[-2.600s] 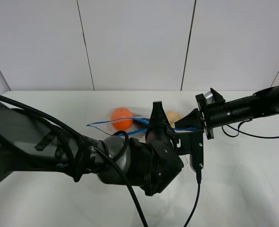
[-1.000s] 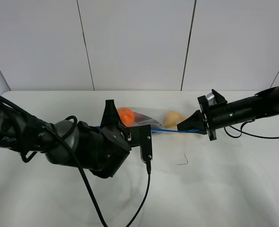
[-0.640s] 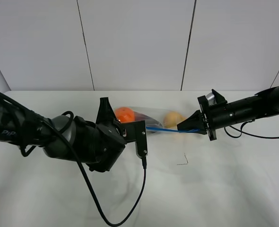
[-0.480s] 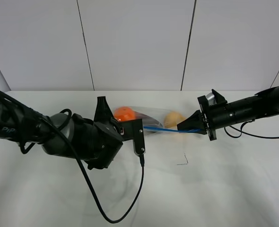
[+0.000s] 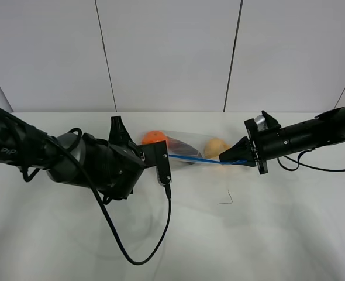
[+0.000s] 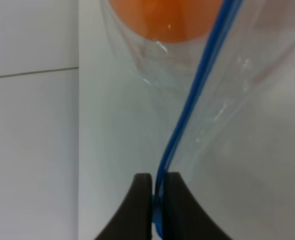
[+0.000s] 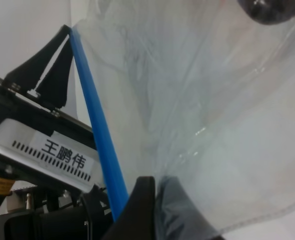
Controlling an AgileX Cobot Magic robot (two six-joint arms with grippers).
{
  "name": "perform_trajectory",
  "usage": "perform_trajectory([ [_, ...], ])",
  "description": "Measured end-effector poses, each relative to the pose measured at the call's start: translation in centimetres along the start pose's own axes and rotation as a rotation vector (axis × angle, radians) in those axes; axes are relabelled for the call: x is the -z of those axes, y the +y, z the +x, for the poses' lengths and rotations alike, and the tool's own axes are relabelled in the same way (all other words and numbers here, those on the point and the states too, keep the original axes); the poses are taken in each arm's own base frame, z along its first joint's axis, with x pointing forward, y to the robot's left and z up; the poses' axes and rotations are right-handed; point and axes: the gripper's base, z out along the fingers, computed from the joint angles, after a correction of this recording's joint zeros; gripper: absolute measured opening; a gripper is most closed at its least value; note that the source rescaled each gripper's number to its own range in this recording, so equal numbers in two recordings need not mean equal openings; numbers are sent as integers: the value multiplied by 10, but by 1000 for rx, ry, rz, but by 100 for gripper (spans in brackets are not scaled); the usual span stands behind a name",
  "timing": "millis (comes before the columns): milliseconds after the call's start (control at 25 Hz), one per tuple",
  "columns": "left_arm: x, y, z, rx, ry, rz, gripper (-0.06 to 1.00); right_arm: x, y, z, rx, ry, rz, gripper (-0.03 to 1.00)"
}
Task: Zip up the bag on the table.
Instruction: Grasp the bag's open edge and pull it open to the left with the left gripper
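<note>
Clear, crinkled plastic forms the bag, which sits at the rear middle of the white table, between the two arms. Its blue zipper strip runs along the near edge as a nearly straight line from one gripper to the other.

Three fruits show through the film. An orange one is at the left end, a dark purple one is near the middle, and a yellow one is at the right end, just behind the right gripper's tip.

Left gripper: the jaws are pressed together on the left end of the strip. In the left wrist view the two dark fingertips pinch the blue band with no gap (the orange fruit lies just beyond, inside the film).

Right gripper: the jaws are likewise closed, clamping the right end of the strip. In the right wrist view the fingers meet on the plastic where the blue band enters them, and the band leads away toward the labelled camera housing of the other arm. The purple fruit is only partly in frame there.

A black cable loops from the left arm down over the near tabletop. A thin dark mark lies on the surface in front of the bag, well apart from it.
</note>
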Motion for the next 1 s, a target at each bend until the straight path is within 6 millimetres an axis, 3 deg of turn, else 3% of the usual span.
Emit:
perform_trajectory([
  [840,-8,3,7,21,17,17,0,0,0,0,2,4,3,0],
  [1000,-10,4,10,26,34,12,12,0,-1,1,5,10,8,0],
])
